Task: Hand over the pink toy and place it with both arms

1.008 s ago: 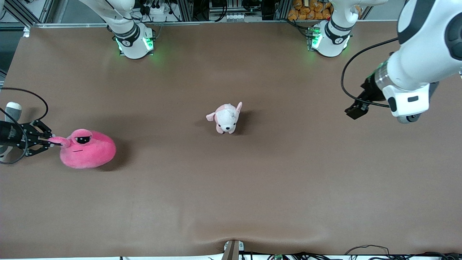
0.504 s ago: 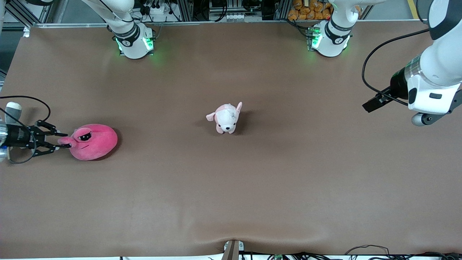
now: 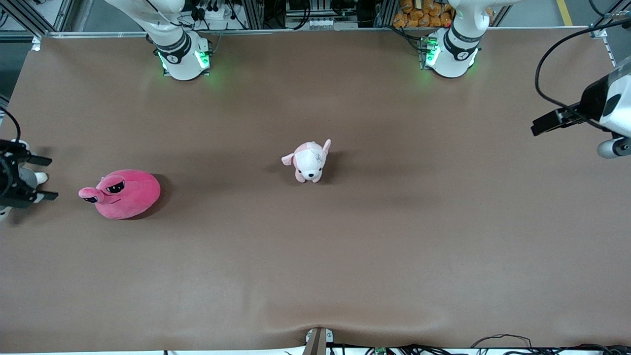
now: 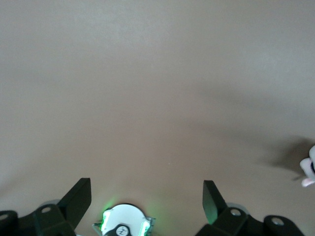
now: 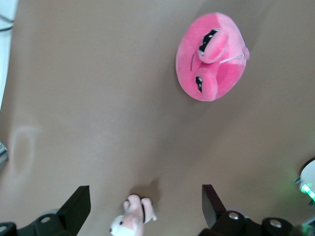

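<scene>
The pink toy [image 3: 121, 193] lies on the brown table [image 3: 315, 256] toward the right arm's end, with nothing touching it; its eye stalks point at the right gripper. The right wrist view shows the pink toy [image 5: 211, 56] lying clear of the fingers. My right gripper [image 3: 30, 178] hovers over the table's edge beside the toy, open and empty, a short gap away. In its own view the right gripper [image 5: 146, 196] has its jaws spread wide. My left gripper [image 3: 549, 122] hangs over the left arm's end of the table. The left gripper [image 4: 146, 194] is open, with only bare table under it.
A pale pink-and-white puppy plush [image 3: 309, 161] stands mid-table, and the puppy plush [image 5: 133, 220] also shows in the right wrist view. A white bit of another plush [image 3: 38, 176] peeks out under the right gripper. The arm bases [image 3: 183, 56] [image 3: 451, 54] stand along the table's robot-side edge.
The right gripper opened, let go of the pink toy's eye stalk and drew back toward the table's end; the toy settled on the table. The left arm swung outward toward its end.
</scene>
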Available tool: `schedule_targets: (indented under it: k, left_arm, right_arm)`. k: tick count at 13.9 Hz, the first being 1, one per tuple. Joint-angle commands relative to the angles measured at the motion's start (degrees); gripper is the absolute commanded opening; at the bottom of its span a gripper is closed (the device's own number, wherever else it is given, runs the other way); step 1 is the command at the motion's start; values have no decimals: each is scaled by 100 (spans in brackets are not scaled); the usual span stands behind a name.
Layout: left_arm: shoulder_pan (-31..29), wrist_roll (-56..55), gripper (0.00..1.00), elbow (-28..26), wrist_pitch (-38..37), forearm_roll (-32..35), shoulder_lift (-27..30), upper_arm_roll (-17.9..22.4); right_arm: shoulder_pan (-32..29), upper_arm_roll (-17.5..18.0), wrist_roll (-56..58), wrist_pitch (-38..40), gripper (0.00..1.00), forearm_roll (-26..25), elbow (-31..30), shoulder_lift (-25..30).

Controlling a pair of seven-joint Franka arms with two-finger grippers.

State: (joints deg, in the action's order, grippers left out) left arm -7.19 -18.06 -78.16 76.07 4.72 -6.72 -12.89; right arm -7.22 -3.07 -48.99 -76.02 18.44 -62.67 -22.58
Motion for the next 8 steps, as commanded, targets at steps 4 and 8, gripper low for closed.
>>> schedule_targets:
  k: [4, 8]
  left_arm:
    - [-72, 741, 100, -1734, 749, -15, 1425, 93]
    - [226, 848, 100, -2625, 1322, -252, 2139, 224]
  right_arm:
    - [668, -53, 2713, 746, 100, -1270, 9, 877]
    - [1030, -53, 4966, 783, 100, -2108, -682, 1606]
